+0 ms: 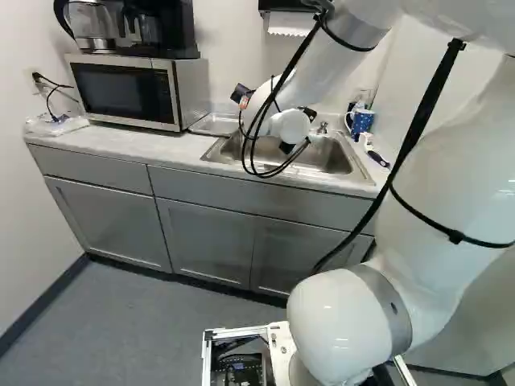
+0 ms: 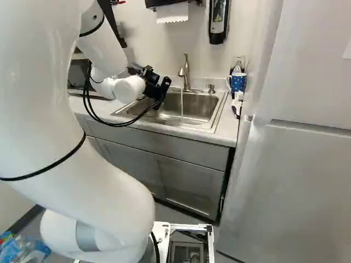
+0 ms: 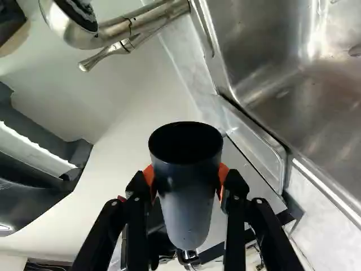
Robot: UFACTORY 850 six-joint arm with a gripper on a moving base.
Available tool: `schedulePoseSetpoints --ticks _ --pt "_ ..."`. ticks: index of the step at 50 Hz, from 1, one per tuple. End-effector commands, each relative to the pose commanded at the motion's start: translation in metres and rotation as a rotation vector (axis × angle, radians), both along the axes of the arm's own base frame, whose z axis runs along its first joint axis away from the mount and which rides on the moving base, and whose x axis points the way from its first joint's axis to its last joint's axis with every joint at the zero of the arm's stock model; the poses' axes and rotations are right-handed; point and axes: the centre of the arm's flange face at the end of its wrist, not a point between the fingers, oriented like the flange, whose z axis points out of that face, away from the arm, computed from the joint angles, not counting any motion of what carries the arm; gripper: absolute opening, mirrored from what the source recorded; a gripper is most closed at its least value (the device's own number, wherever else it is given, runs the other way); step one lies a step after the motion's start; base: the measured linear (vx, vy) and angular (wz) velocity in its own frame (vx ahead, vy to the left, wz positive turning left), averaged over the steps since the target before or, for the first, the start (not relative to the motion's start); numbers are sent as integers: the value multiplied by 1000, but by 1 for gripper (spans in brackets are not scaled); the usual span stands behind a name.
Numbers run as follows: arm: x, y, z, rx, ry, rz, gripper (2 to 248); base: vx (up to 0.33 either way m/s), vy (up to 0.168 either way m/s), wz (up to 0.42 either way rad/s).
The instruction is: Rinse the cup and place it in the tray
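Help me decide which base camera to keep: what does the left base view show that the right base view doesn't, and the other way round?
Only left: the black coffee maker on the microwave, and the cords at the wall.
Only right: the faucet with water running into the sink, and the black wall dispenser.
Both: the sink, the blue mug and the paper towel.

"What sort of room is this?"
"A kitchenette: steel sink [image 2: 193, 109], faucet [image 2: 185, 71], grey cabinets [image 1: 201, 241], microwave [image 1: 125, 90], coffee maker [image 1: 173, 32]."
"Somebody's home?"
"More like a workplace, given the wall-mounted paper-towel dispenser [image 2: 162, 3] and soap dispenser [image 2: 218, 24]."
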Motion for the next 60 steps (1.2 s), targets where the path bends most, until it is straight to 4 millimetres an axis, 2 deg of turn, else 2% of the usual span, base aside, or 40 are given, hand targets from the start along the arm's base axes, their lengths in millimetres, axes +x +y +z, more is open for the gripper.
schedulePoseSetpoints --ticks 17,60 --pt "0 0 0 -24 -3 2 123 0 0 0" --pt "0 0 0 -459 -48 35 123 0 0 0"
